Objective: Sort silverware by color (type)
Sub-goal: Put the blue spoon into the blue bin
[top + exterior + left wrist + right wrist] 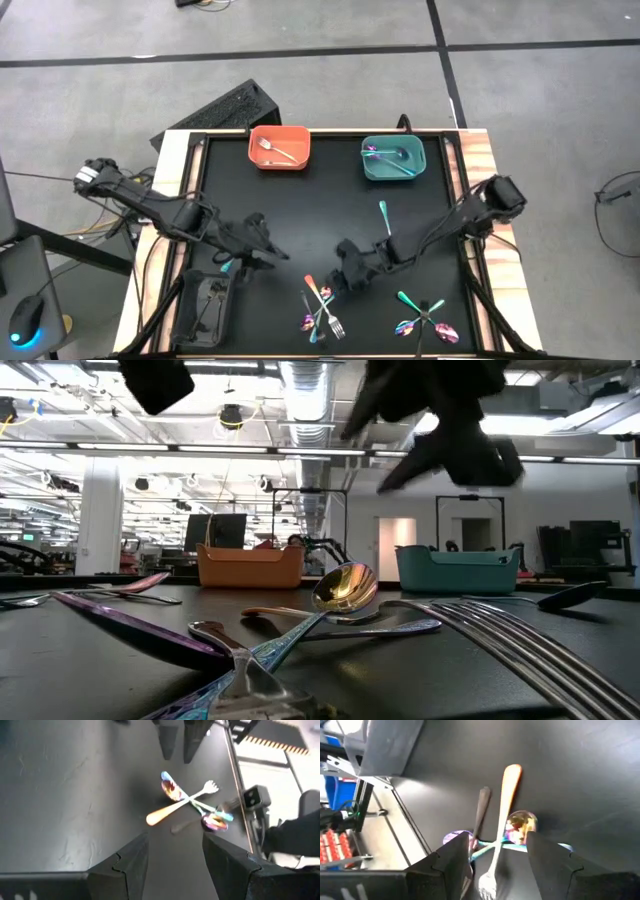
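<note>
both arms low over the black table [320, 210], seen from above. left gripper [268, 250] at abt 8 o'clock from table centre, jaws apart w/ nothing between them, pointed toward the near-edge pile. right gripper [345, 280] at abt 5 o'clock, just beside that pile; its wrist cam shows jaws wide, empty, straddling an orange-handled fork [501, 815] from above, not touching. silverware: crossed pile [322, 310] at 6 o'clock w/ orange-handled fork, rainbow spoons, teal pieces, a dark one; second crossed pile [425, 317] at 4–5 o'clock, teal + rainbow. lone teal-handled piece [384, 215] at abt 2 o'clock from centre, apart from the rest. orange bin [279, 147] at 11 o'clock holds a silver fork [275, 151]; teal bin [393, 158] at 1 o'clock holds rainbow/teal pieces. black bin [208, 305] at 8 o'clock in the table's near-left corner, w/ dark pieces in it.
</note>
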Controlling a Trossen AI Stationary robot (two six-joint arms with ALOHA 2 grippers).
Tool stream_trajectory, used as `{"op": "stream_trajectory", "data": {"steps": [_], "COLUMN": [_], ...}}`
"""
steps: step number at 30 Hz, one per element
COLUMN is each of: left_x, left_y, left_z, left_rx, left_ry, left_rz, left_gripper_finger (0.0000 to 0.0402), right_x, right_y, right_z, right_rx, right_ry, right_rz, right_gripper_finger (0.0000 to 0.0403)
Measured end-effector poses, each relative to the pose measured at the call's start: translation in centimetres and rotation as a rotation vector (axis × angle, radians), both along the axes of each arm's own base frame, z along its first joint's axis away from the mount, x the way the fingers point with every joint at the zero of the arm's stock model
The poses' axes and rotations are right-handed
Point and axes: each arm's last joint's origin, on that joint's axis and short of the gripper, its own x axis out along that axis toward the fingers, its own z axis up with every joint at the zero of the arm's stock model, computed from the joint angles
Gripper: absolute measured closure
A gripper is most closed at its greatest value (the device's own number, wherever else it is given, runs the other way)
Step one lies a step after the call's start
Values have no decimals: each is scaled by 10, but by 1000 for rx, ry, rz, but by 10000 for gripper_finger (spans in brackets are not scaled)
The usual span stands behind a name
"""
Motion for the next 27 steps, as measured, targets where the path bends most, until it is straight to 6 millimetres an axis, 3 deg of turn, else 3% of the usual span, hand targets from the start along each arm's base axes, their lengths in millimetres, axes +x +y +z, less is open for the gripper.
{"op": "stream_trajectory", "data": {"steps": [8,13,20,27], "left_x": [-8,-10,-12,-11], "left_y": [-5,-7,-5,-5], "left_z": [-5,-6,-8,-8], "left_rx": [51,62,101,121], "left_ry": [52,68,79,73], "left_rz": [40,61,97,75], "left_gripper_finger": [229,229,229,229], "right_x": [15,12,1,4], "right_y": [9,19,33,23], "right_z": [-33,-35,-36,-37], "right_rx": [85,115,126,94], "right_ry": [34,100,167,173], "right_rz": [22,92,178,170], "right_gripper_finger": [186,191,230,251]}}
